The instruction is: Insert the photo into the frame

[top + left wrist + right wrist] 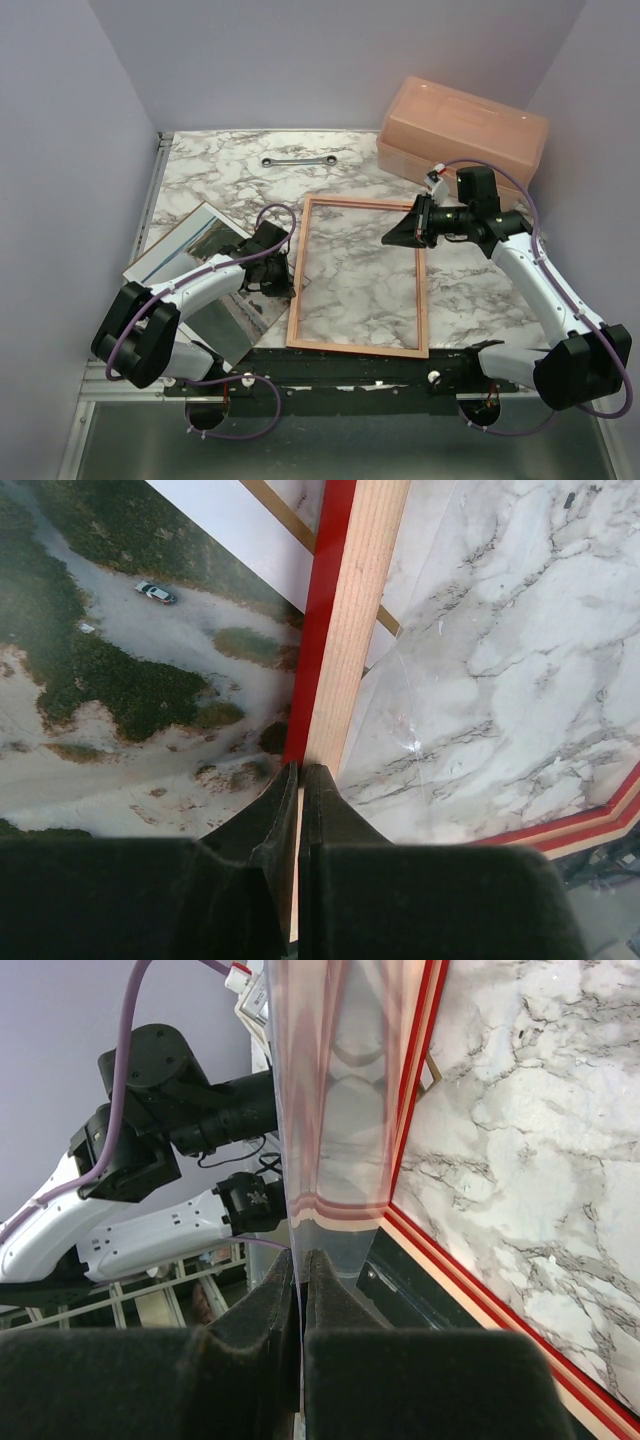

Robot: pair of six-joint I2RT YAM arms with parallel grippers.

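The frame (355, 348) lies flat in the middle of the marble table, pale wood back up, red showing on its edges. My left gripper (285, 280) is shut on the frame's left rail (355, 610); the wood shows between the fingers in the left wrist view (300, 770). The photo (195, 235) lies flat to the left of the frame, partly under my left arm, and fills the left of the left wrist view (120, 680). My right gripper (388, 238) is over the frame's far right corner, shut on a clear pane (330, 1110) that stands tilted above the frame (480, 1290).
A pink plastic box (460, 125) stands at the back right, just behind my right arm. A metal wrench (298, 160) lies at the back middle. A thin brown strip (290, 520) shows beside the photo. Walls close in on both sides.
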